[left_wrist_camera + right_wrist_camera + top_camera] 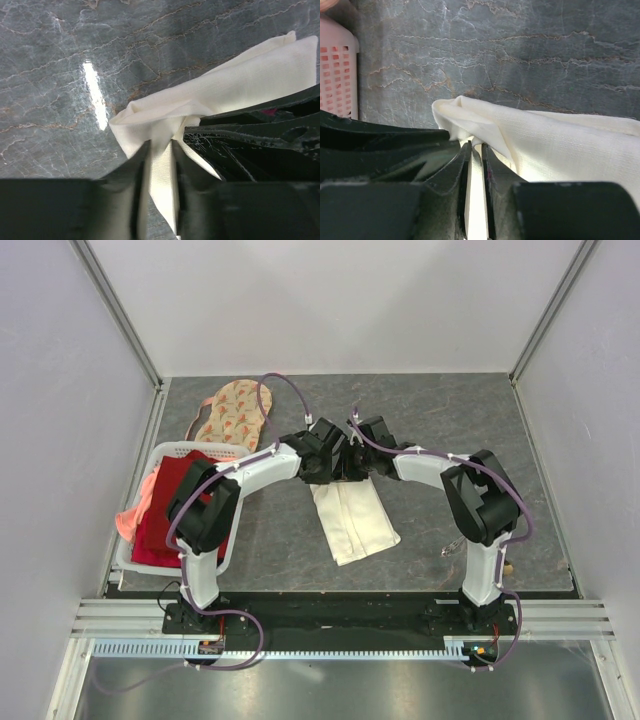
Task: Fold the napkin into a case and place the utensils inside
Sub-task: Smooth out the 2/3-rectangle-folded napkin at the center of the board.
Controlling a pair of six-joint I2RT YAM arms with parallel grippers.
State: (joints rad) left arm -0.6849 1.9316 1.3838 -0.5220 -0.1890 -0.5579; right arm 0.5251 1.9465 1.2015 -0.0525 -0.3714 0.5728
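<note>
The cream-white napkin (352,523) lies near the middle of the grey marbled desk (460,410), folded into a narrow layered strip whose long edges slant from the far left to the near right. Its near end is spread flat and its far end is bunched and lifted under the two hands. The left hand (333,476) is clamped on a pleat of that far end; in its wrist view the cloth (240,80) runs up between the two dark fingers (131,175). The right hand (354,474), just beside it and almost touching, pinches a thin fold of the same cloth (560,145) between nearly closed fingers (495,175). Open desk lies beyond the hands and to the right of the napkin. At the left, a white laundry basket (170,451) holding a red cloth (165,510) crowds the left arm, and a peach floral cloth (232,412) drapes past its far rim.
</note>
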